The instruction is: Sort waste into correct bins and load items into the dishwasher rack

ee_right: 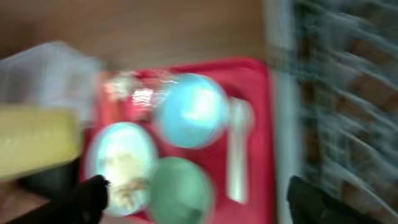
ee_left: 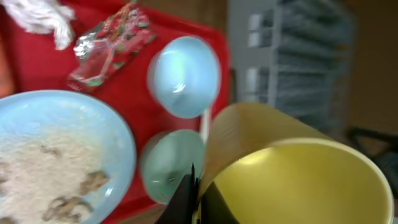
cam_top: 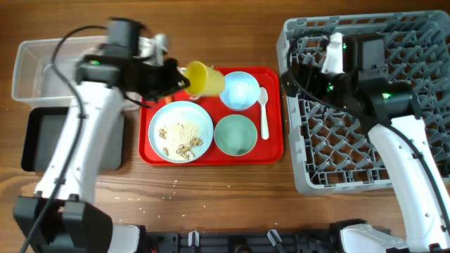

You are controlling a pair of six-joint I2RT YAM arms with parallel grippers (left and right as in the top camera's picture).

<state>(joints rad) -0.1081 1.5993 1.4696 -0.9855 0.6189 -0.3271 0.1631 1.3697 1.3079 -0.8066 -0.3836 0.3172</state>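
Note:
My left gripper [cam_top: 184,77] is shut on the rim of the yellow-green cup [cam_top: 205,79], held above the red tray's back edge; the cup fills the lower right of the left wrist view [ee_left: 298,174]. On the tray lie the light blue plate [cam_top: 181,131] with beige scraps [cam_top: 184,133], the light blue bowl [cam_top: 240,90], the pale green bowl [cam_top: 235,135] and the white spoon [cam_top: 264,112]. The wrapper [ee_left: 109,46] and the tissue [ee_left: 40,18] show in the left wrist view. My right gripper [ee_right: 196,196] is open and empty above the grey rack's [cam_top: 422,42] left side. The carrot is hidden.
The clear tub [cam_top: 31,67] stands at the back left, the black tray [cam_top: 39,140] in front of it, both partly under my left arm. A few crumbs [cam_top: 176,184] lie on the wood in front of the red tray [cam_top: 274,151].

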